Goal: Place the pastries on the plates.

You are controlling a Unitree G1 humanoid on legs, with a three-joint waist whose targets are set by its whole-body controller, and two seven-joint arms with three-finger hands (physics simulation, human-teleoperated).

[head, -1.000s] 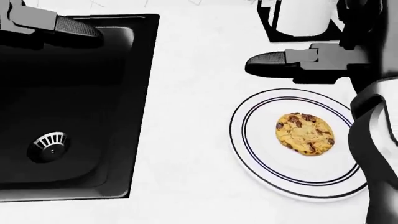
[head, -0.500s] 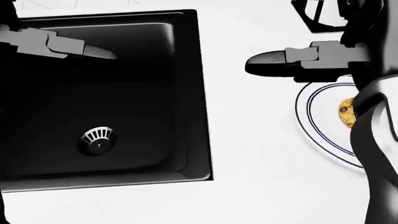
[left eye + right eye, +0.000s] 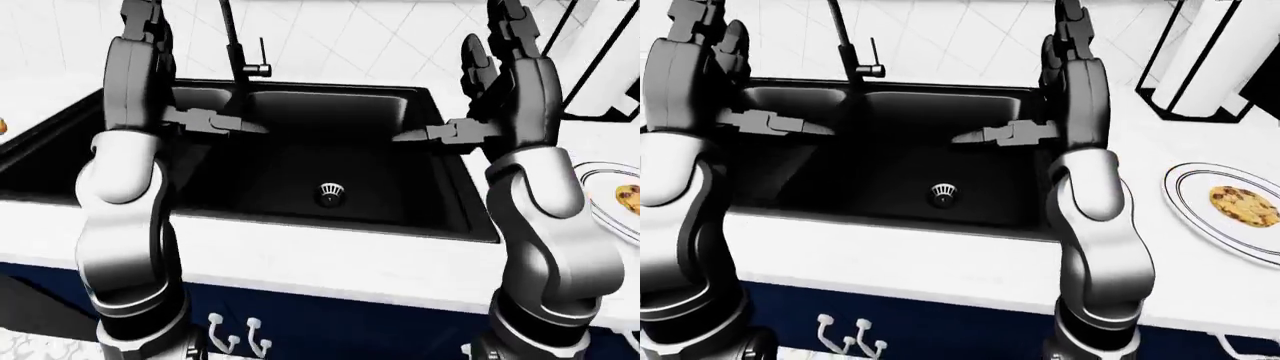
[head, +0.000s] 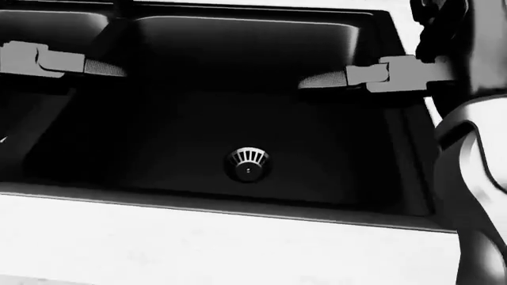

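Golden cookie [image 3: 1243,205], lower right on plate [image 3: 1185,206]: likely light, brittle; grip by edges. Left hand [image 3: 215,120], right hand [image 3: 440,135]: fingers spread, empty.

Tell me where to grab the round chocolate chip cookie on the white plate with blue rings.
Grip the round chocolate chip cookie by its opposite edges, coming from above. It lies flat on the white blue-ringed plate, so only its thin rim offers purchase. The right hand is likely better placed, since the plate sits at the right-eye view's right.
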